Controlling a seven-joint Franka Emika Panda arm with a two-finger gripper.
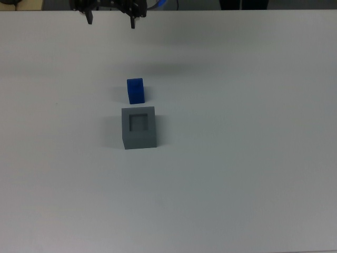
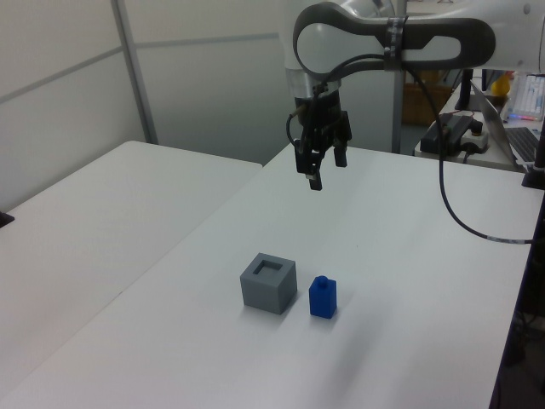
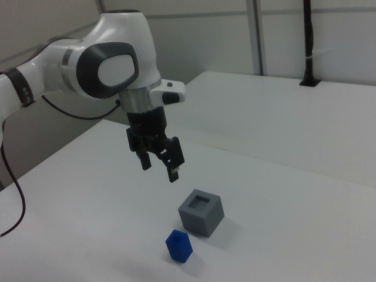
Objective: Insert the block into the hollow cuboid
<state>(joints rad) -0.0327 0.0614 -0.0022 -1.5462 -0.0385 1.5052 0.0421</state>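
Above the table, high and clear of everything: the pincer.
Pincer (image 1: pixel 111 20): fingers spread apart, pointing down, holding nothing; also seen in the left view (image 2: pixel 326 171) and the right view (image 3: pixel 160 166).
Fingers (image 3: pixel 174 171): dark, with open air between them and the tabletop below.
Arm (image 3: pixel 111 64): white with dark joints, coming in from the right view's left; a black cable (image 2: pixel 456 204) loops down off it in the left view.
Blue block (image 1: pixel 135 90): standing on the table, at about 5 o'clock from the pincer in the top view and well apart from it; not in the box.
Blue block, other views: in the left view (image 2: pixel 323 296) at 3 o'clock of the grey box, just beside it; in the right view (image 3: pixel 178 245) at about 7 o'clock of the box.
Grey box (image 1: pixel 139 127): at 6 o'clock of the block in the top view, a narrow gap between them; square recess on top facing up, nothing inside it.
Grey box, other views: left view (image 2: pixel 268 283), right view (image 3: pixel 201 212), sitting flat.
Table (image 1: pixel 253 158): white, plain; a second white table (image 2: pixel 77 230) sits at 9 o'clock in the left view.
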